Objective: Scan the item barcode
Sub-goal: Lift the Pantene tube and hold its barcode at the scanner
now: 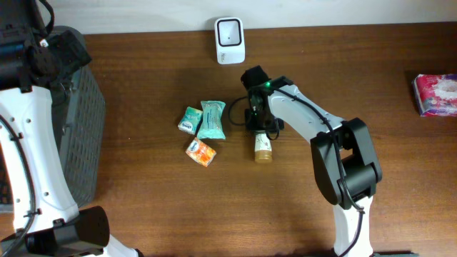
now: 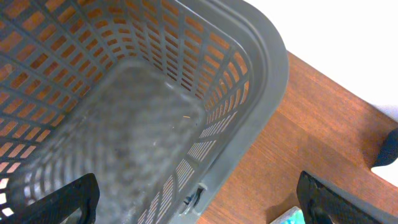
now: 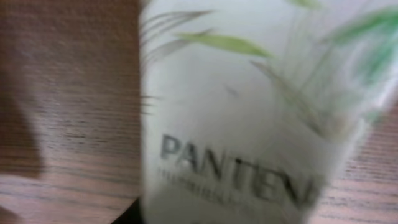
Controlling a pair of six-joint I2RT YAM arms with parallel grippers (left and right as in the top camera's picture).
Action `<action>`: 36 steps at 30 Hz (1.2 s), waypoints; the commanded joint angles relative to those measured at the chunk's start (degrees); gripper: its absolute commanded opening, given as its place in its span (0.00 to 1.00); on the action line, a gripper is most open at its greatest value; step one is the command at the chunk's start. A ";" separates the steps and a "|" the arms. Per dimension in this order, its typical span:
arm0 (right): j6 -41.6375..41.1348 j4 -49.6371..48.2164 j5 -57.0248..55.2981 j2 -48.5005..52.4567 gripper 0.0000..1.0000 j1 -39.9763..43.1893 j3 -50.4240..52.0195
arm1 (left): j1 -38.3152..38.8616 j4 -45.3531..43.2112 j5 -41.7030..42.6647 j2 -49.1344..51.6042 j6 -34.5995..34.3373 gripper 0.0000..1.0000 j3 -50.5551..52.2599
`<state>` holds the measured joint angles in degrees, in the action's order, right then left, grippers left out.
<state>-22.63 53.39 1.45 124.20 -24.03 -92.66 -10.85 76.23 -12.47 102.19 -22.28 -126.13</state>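
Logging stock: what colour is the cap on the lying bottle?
The cap is golden tan; the overhead view shows it best.

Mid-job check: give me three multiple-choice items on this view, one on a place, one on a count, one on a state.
1. Where is the white scanner?
A. at the far edge of the table, beyond the bottle
B. at the near edge
C. at the left edge

2. How many small packets lie left of the bottle?
A. one
B. three
C. five

3. How does the left gripper stand?
A. shut on a packet
B. shut on nothing
C. open wide over the basket

Answers:
1 A, the overhead view shows it top centre.
2 B, two teal and one orange.
3 C, its fingertips sit far apart above the grey mesh.
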 commanded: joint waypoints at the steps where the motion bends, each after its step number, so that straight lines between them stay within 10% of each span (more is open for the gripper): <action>1: -0.07 -0.33 0.87 0.00 0.19 0.50 -5.20 | -0.20 -0.11 -0.44 -0.92 -0.35 0.99 -0.57; 17: 8.61 -59.52 -4.33 3.69 0.12 2.36 -14.64 | -0.20 -0.11 -0.44 -0.92 -0.35 0.99 -0.57; 21: -4.50 -70.23 -5.18 7.58 0.12 3.02 -14.67 | -0.20 -0.11 -0.44 -0.92 -0.35 0.99 -0.57; 36: -7.91 -55.21 -0.13 14.84 0.12 4.50 -28.33 | -0.20 -0.11 -0.44 -0.92 -0.35 0.99 -0.57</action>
<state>-33.21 -1.17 -2.33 138.26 -19.38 -118.08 -10.85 76.25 -12.49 102.19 -22.28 -126.13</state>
